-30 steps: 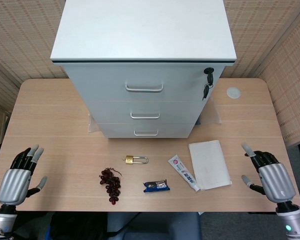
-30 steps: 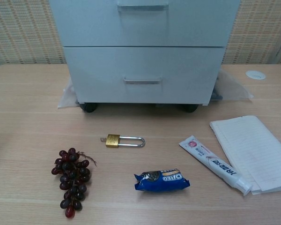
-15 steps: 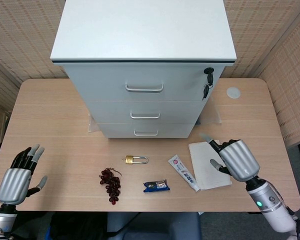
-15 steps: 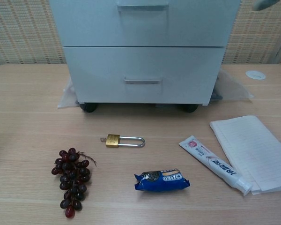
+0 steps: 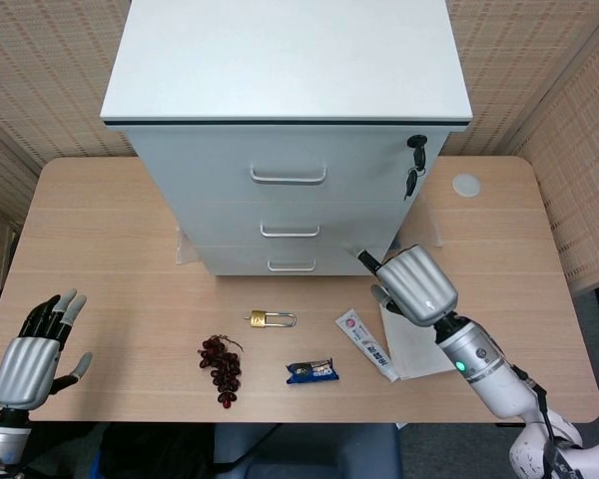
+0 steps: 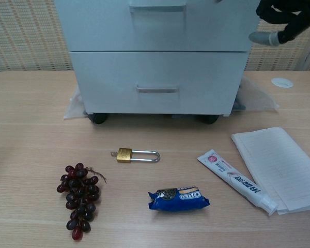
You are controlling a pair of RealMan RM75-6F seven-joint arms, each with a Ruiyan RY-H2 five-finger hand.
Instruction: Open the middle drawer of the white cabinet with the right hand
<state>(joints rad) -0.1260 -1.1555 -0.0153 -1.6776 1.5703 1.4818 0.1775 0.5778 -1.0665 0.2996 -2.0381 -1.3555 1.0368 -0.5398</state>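
The white cabinet (image 5: 290,130) stands at the back of the tabletop (image 5: 110,259), with three drawers stacked in its front. The middle drawer (image 5: 290,225) is closed, its handle (image 5: 290,232) flush and untouched. Keys (image 5: 414,165) hang from the lock at the top drawer's right edge.

The right hand (image 5: 411,284) hovers just off the cabinet's lower right front corner, above the far edge of the paper (image 5: 424,334). It holds nothing; its fingers (image 6: 271,37) are apart and point toward the cabinet, short of the handle. In the chest view only its dark fingers show at the top right.

The left hand (image 5: 35,354) hovers at the tabletop's near left corner, fingers spread and empty.

In front of the cabinet lie a padlock (image 5: 270,319), grapes (image 5: 222,367), a blue cookie pack (image 5: 311,371) and a tube (image 5: 367,345) just beside the paper. A small white disc (image 5: 466,185) sits to the cabinet's right.
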